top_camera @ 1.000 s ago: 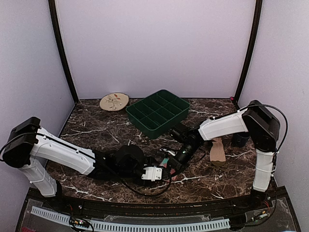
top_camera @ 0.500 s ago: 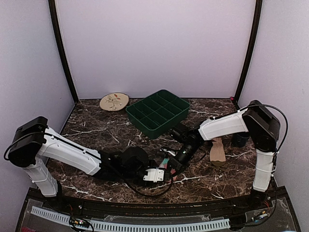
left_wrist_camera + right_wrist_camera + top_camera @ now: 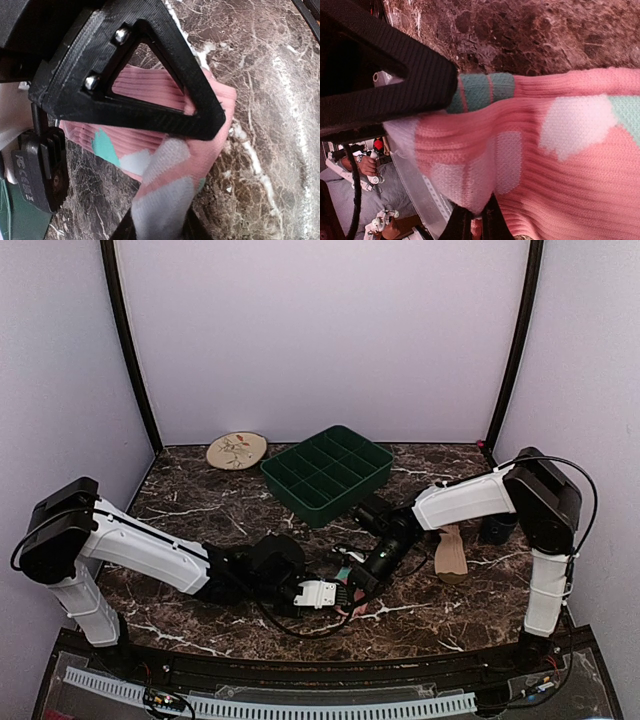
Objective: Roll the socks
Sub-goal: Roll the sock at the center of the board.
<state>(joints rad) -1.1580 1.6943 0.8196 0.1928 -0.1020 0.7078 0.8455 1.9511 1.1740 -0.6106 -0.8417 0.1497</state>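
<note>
At bench (image 3: 190, 502) centre: pink sock (image 3: 560, 170), right jaws clenched on it; left jaws straddle it, grip unclear. Risk: opposed pulls could unroll it.

Lilac walls (image 3: 320, 330); dark marble table (image 3: 200, 510)

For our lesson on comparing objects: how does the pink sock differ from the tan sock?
Colour: the pink sock has mint and white patches; the tan sock shows none. State: the pink sock is bunched and pinched in the right end effector; the tan sock lies flat and untouched farther right. Both are socks over the marble table.
</note>
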